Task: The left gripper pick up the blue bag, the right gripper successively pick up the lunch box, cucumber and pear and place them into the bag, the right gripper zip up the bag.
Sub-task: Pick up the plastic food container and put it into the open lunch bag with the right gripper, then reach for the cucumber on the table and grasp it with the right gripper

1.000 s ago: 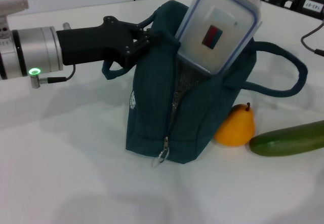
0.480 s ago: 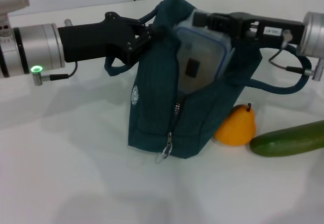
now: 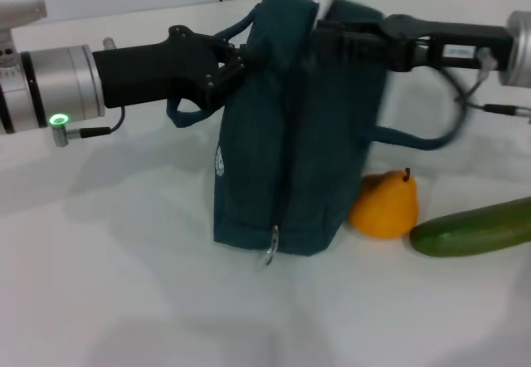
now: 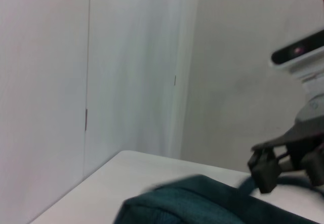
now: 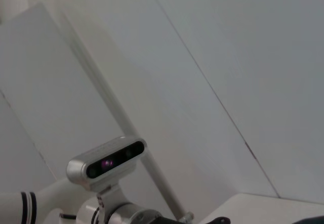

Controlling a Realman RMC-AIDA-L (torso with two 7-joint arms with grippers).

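Lunch box, sticking out of blue bag (image 3: 290,151) top earlier, now out of sight. Right gripper (image 3: 332,35) now at bag mouth. Bag stands more upright, sides closed up.

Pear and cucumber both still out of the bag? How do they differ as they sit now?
Both are out, on the table. The pear is yellow-orange, squat and upright with its stem up; the cucumber is dark green, long and lying flat. The pear sits against the bag; the cucumber lies farther to the robot's right and runs off the head view's edge. Neither is held by a claw.
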